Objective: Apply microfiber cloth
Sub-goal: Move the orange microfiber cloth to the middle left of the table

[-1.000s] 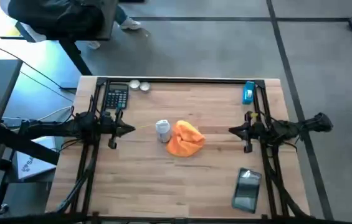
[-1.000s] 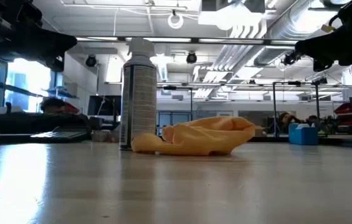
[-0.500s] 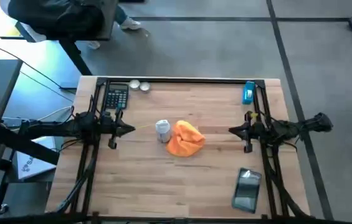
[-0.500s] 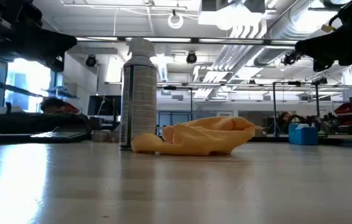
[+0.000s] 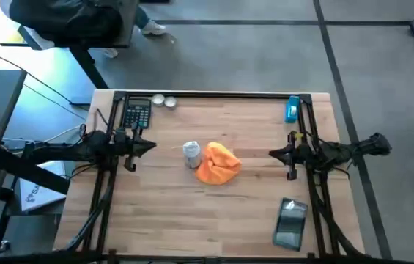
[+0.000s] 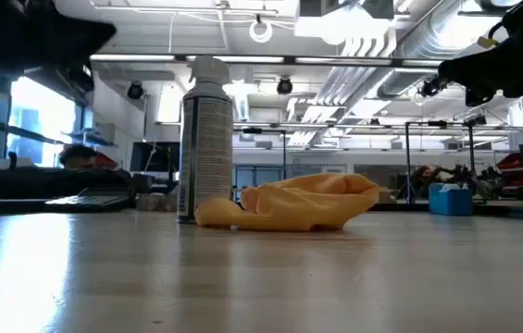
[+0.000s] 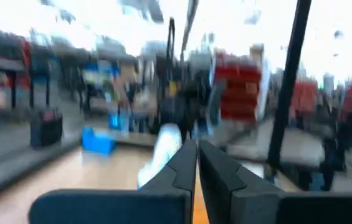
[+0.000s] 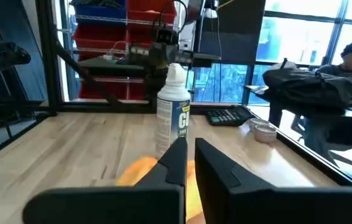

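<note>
The orange microfiber cloth [image 5: 217,163] lies crumpled on the wooden table near its middle, resting on its underside [image 6: 289,215]. A white spray bottle [image 5: 191,152] stands upright right beside the cloth's left edge. My left gripper [image 5: 153,147] hovers to the left of the bottle, shut, its fingers [image 7: 182,171] pointing toward the bottle. To the right of the cloth, my right gripper [image 5: 271,154] hovers shut and points at the cloth [image 8: 139,171] and the bottle [image 8: 173,109]. Neither gripper touches anything.
A dark glossy flat device [image 5: 290,224] lies near the table's front right. A calculator [image 5: 136,114] and two small round things [image 5: 163,101] sit at the far left, and a blue object [image 5: 292,109] at the far right. A person sits beyond the table [image 8: 350,59].
My left gripper has risen and shifted a little toward the table's far edge; its wrist view is blurred by the motion. The cloth and the bottle lie as before.
</note>
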`<state>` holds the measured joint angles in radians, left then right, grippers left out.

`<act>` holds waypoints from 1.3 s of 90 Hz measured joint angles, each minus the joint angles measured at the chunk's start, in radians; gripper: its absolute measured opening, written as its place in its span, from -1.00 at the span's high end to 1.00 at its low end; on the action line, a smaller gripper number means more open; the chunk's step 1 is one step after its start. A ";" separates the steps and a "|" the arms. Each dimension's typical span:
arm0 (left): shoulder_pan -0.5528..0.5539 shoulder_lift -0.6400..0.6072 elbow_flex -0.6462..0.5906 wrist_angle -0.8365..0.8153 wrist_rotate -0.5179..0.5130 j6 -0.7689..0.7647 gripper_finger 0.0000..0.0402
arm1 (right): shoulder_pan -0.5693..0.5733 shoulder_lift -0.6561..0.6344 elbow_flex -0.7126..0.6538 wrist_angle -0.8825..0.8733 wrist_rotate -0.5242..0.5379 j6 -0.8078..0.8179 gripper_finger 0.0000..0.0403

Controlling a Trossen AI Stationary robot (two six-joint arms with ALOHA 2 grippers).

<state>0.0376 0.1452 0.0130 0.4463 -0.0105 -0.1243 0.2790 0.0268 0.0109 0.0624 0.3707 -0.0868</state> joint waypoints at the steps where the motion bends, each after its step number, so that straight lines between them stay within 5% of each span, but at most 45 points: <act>1: 0.000 0.000 0.000 0.011 0.000 -0.002 1.00 | 0.000 0.000 0.000 0.000 0.000 0.000 1.00; 32: 0.000 0.028 0.032 0.276 0.020 -0.187 1.00 | 0.000 0.000 0.000 0.000 0.000 0.000 1.00; 57: -0.044 0.147 0.062 0.504 0.052 -0.145 1.00 | 0.000 0.000 0.000 0.000 0.000 0.000 1.00; 84: -0.164 0.306 0.062 0.535 0.049 -0.118 1.00 | 0.000 0.000 0.000 0.000 0.000 0.000 1.00; 117: -0.310 0.428 0.062 0.514 -0.160 0.030 1.00 | 0.000 0.000 0.000 0.001 0.014 -0.042 1.00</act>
<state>-0.2724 0.5730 0.0750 0.9602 -0.1702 -0.0946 0.2794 0.0269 0.0107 0.0631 0.3844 -0.1288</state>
